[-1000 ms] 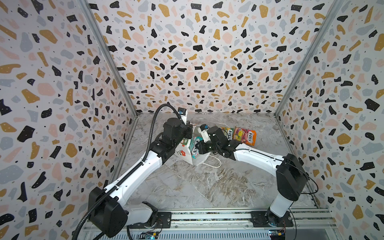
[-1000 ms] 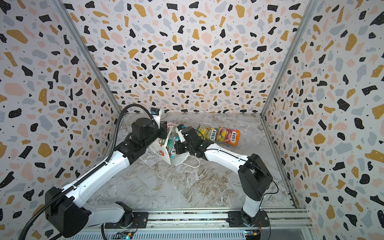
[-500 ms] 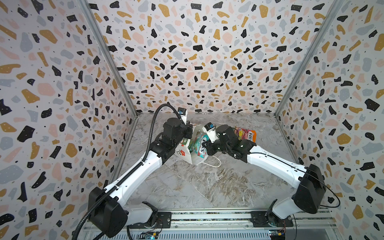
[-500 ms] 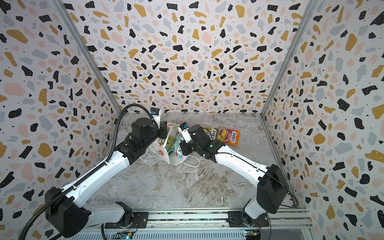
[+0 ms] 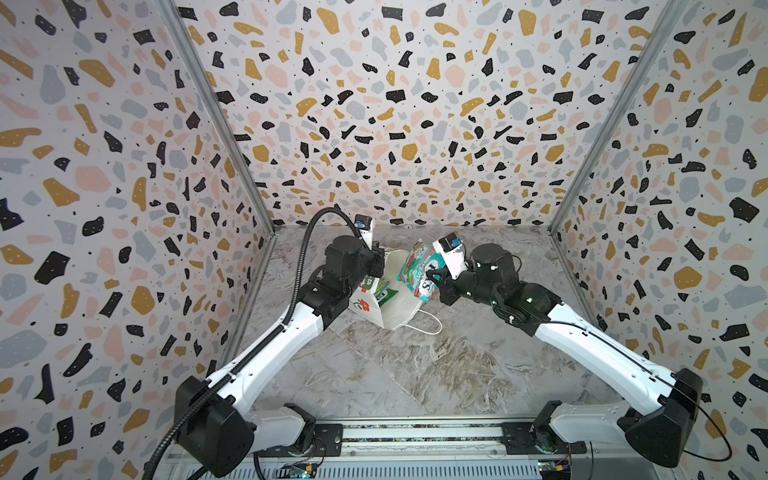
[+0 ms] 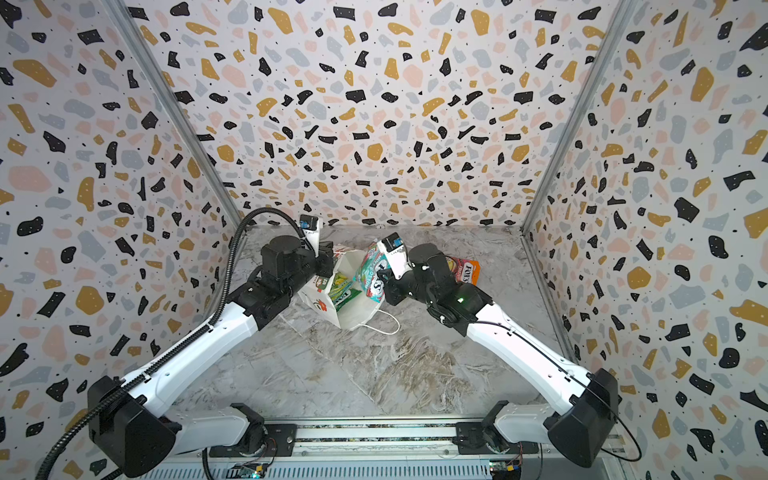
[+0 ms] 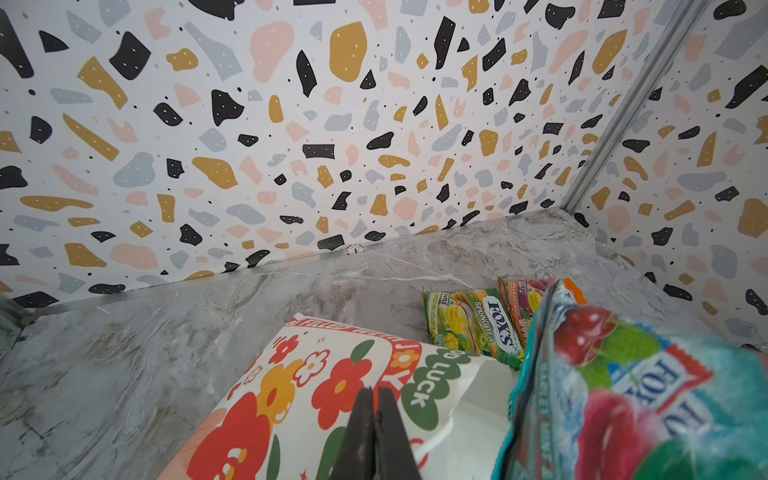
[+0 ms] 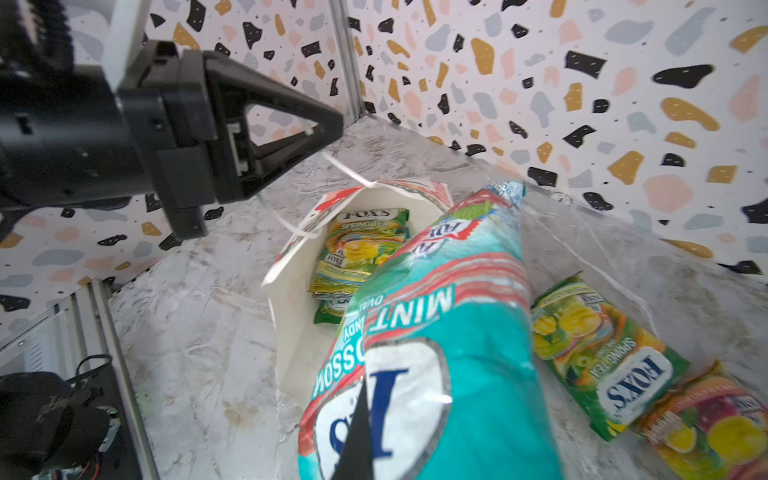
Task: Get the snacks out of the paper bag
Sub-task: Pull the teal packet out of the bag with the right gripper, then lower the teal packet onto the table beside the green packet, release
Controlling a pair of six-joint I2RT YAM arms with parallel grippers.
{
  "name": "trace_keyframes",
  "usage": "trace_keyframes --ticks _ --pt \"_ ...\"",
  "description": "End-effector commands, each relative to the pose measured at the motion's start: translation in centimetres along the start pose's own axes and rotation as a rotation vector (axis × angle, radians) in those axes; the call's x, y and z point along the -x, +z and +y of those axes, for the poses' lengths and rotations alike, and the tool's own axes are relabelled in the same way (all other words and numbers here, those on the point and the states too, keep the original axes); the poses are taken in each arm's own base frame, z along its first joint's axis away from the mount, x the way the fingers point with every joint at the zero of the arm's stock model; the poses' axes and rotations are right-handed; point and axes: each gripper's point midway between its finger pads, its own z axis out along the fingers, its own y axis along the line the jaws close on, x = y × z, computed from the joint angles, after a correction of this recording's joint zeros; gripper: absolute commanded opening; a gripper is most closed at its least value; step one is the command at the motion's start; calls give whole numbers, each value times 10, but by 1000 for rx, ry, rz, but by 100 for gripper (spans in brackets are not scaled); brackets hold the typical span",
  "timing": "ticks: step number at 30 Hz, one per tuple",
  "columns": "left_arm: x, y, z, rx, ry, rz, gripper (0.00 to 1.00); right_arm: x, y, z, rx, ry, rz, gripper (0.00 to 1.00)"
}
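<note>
The white paper bag (image 5: 395,318) (image 6: 359,318) lies tilted with its mouth open toward the right. Two green-yellow snacks (image 8: 359,249) show inside it. My left gripper (image 5: 376,266) (image 7: 376,409) is shut on the bag's white cord handle (image 8: 345,170) at the far rim. My right gripper (image 5: 434,279) (image 8: 360,440) is shut on a teal-red snack packet (image 5: 419,270) (image 8: 457,332), which hangs in the air just above the bag's mouth. Beyond it a green packet (image 8: 598,357) and an orange packet (image 8: 706,428) (image 6: 467,270) lie side by side on the table, mostly behind the right arm in both top views.
Terrazzo-patterned walls (image 5: 374,124) close the marble table (image 5: 415,374) on three sides, near the bag at the back. The bag's second cord handle (image 5: 428,328) trails loose on the table. A metal rail (image 5: 415,432) with both arm bases runs along the front edge.
My right gripper has drawn back out of the bag's mouth and risen, bringing the teal-red packet with it. The left gripper has kept still on the handle.
</note>
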Motion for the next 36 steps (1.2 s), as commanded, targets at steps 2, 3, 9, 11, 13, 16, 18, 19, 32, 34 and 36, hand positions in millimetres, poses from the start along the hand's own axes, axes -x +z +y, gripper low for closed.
trace_keyframes --ticks 2,3,9,11,13,16,18,19,32,34,36 --pt "14 -7 2 12 -1 -53 0 15 -25 -24 -68 -3 -74 0" --pt "14 -7 2 11 0 -51 0 11 -27 -33 -90 4 -67 0" --pt "15 -9 0 -4 8 -54 0 -30 -29 -86 -191 87 40 0" --pt "15 -9 -1 -9 11 -52 0 -45 -29 -101 -224 107 80 0" --pt "16 -10 -1 -12 12 -55 0 -61 -28 -112 -245 126 117 0" --pt "17 -11 -4 -29 18 -59 0 -83 -23 -119 -234 149 174 0" --pt "17 -12 -4 -29 17 -63 0 -97 -17 -121 -222 162 215 0" --pt "18 -12 -4 -27 17 -65 0 -104 -13 -120 -211 171 235 0" --pt "19 -14 0 -5 18 -72 0 -136 41 -90 78 252 325 0" --pt "19 -14 0 -4 19 -71 0 -138 46 -86 104 256 330 0" --pt "19 -14 0 -6 19 -71 0 -140 51 -83 127 263 338 0"
